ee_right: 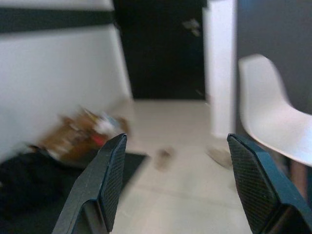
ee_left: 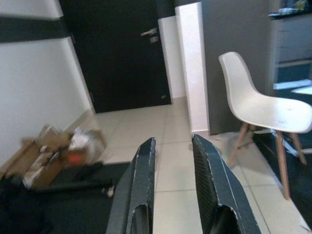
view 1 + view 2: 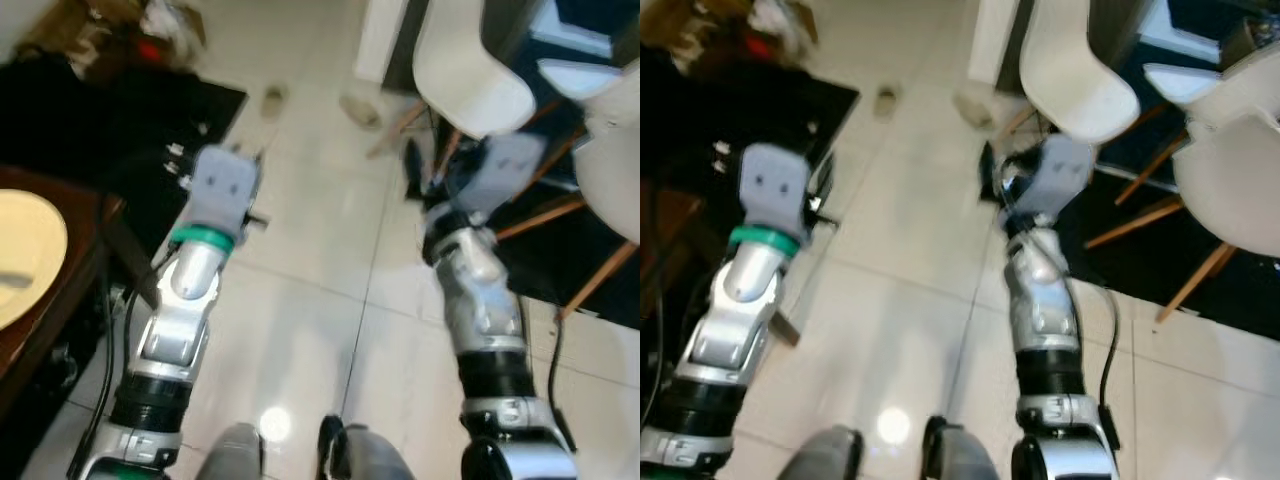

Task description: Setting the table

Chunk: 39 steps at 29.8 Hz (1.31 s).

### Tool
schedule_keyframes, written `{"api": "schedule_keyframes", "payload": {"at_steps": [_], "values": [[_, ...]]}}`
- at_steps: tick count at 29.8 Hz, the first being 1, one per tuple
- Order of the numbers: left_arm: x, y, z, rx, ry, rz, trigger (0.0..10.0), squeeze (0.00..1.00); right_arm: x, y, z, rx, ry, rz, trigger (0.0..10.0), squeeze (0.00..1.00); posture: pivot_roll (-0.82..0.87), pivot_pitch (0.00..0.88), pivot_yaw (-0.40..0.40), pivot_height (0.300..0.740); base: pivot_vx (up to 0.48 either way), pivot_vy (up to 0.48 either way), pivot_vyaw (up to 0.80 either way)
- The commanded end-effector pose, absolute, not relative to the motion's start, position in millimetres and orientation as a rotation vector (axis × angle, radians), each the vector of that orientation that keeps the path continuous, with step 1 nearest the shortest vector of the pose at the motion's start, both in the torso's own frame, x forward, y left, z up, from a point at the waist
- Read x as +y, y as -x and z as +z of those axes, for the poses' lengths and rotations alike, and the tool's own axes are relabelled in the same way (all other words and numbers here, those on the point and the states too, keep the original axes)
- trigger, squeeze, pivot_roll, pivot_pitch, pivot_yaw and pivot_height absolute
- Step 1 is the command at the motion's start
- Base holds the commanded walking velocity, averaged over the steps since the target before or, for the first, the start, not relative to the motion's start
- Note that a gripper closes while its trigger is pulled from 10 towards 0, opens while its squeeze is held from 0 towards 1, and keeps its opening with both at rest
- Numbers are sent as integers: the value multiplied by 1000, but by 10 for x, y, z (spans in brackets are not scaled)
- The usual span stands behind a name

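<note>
Pale plate (image 3: 25,255) (blurred) on dark table (image 3: 60,310)

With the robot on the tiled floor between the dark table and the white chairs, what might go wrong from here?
1. The right gripper, fingers wide apart, points toward a white chair; walking forward might bump it.
2. A plate sits near the dark table's edge, beside the left arm; a swing could knock it.
3. Small items and a black mat lie on the floor ahead, possible trip hazards.
</note>
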<state>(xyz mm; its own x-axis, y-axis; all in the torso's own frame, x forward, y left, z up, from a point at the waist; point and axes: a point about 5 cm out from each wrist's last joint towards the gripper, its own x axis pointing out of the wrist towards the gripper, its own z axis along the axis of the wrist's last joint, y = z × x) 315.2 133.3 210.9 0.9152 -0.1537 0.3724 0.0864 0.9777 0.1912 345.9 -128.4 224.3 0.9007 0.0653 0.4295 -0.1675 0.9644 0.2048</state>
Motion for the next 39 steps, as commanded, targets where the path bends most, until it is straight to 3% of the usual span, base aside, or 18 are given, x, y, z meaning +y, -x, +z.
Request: {"api": "schedule_keyframes", "payload": {"at_steps": [1, 4, 12, 23, 39], "values": [[1332, -3151, 2077, -354, -120, -131, 10000, 0, -1323, -3443, 2161, -408, -244, 116, 10000, 0, 208, 76, -24, 740, 0, 0, 0], [1333, -3156, 2114, -300, 6, -154, 10000, 0, -1313, -3456, 2177, -409, -253, 121, 10000, 0, 210, 79, -28, 740, 0, 0, 717], [1292, -3126, 2184, -319, 33, -185, 10000, 0, -1313, -3453, 2184, -411, -293, 118, 10000, 0, 209, 81, -28, 740, 0, 0, 800], [1239, -3120, 2333, -337, -24, -223, 10000, 0, -1383, -3442, 2296, -439, -505, 142, 10000, 0, 203, 88, -22, 740, 0, 0, 798], [1298, -3199, 2388, -319, -177, -174, 10000, 0, -1361, -3408, 2313, -442, -538, 177, 10000, 0, 203, 95, -10, 740, 0, 0, 793]]}}
